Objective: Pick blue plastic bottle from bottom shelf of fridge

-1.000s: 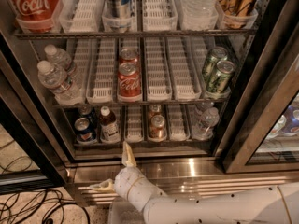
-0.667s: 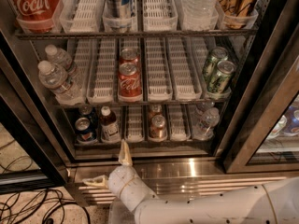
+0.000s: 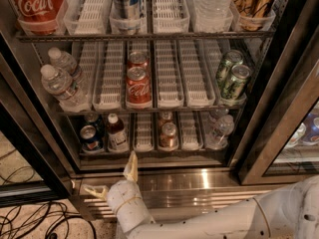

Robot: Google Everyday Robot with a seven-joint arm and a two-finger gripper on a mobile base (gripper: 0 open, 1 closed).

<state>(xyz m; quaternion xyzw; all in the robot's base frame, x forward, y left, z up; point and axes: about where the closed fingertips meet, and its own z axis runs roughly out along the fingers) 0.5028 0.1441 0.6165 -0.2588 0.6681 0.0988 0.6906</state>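
**Gripper open and empty, bottle standing on bottom shelf**

Gripper (image 3: 108, 174) low in front of the fridge (image 3: 279, 108), over the brushed stainless-steel base (image 3: 199, 179), below and outside the racks. Two tan fingers (image 3: 131, 164) splayed wide apart, one pointing up at the shelf edge, the other out to the left; nothing between them. White rounded wrist behind.

Blue plastic bottle (image 3: 116, 133) upright in a lane of the bottom shelf (image 3: 149, 154), second tray from the left. White screw cap, dark liquid on top, pale label round the lower half. Well apart from the gripper.

Same shelf, in white slotted plastic trays:
- dark blue soda can (image 3: 90, 138) just left of the bottle
- copper-toned can (image 3: 168, 135) in a middle lane, another behind it
- clear water bottle (image 3: 219, 129) far right, tilted

Rack above: two red cola cans (image 3: 138, 83) in one lane, two green cans (image 3: 233, 77) at right, two clear water bottles (image 3: 61, 81) leaning at left. Remaining lanes there bare ribbed plastic.

Dark cables (image 3: 30, 222) on speckled floor, lower left.
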